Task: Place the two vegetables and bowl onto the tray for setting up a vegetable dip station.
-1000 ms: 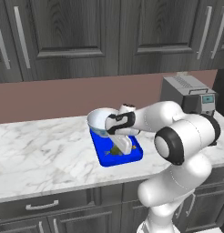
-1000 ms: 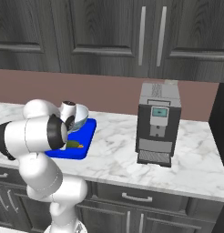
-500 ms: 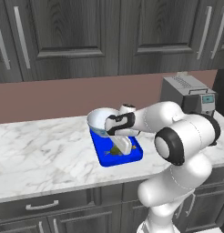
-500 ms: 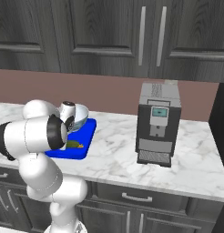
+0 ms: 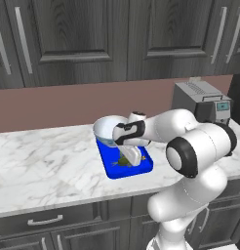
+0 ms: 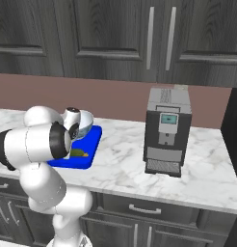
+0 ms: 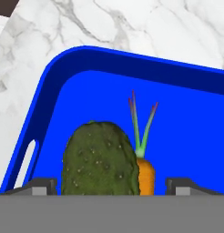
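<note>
A dark coffee machine [image 6: 166,132] stands on the marble counter [image 5: 39,166] well off to one side of the gripper [image 7: 111,184], under dark wall cabinets [image 6: 115,34]; nothing lies between the fingers and the tray [image 7: 191,132] except the vegetables themselves. In the hand view the two finger tips [image 7: 41,186] stand wide apart at either side of the cucumber [image 7: 98,159] and the carrot [image 7: 145,175], with clear blue tray showing between each tip and the nearest vegetable, so the fingers hold nothing. The cucumber lies between the tips, nearer one of them, its long axis running away from the fingers and its rounded far end pointing at the tray's far rim. The carrot lies touching it on the other side, parallel, with its thin green tip fanning out ahead. The tray's slot handle [image 7: 27,159] sits just beyond the tip on the cucumber's side. The near ends of both vegetables are cut off at the bottom of the hand view. In the left base view the pale bowl [image 5: 108,131] sits at the tray's far end, partly covered by the white arm, and the vegetables are a small greenish blur behind the hand; whether the bowl rests fully on the tray is hard to tell.
</note>
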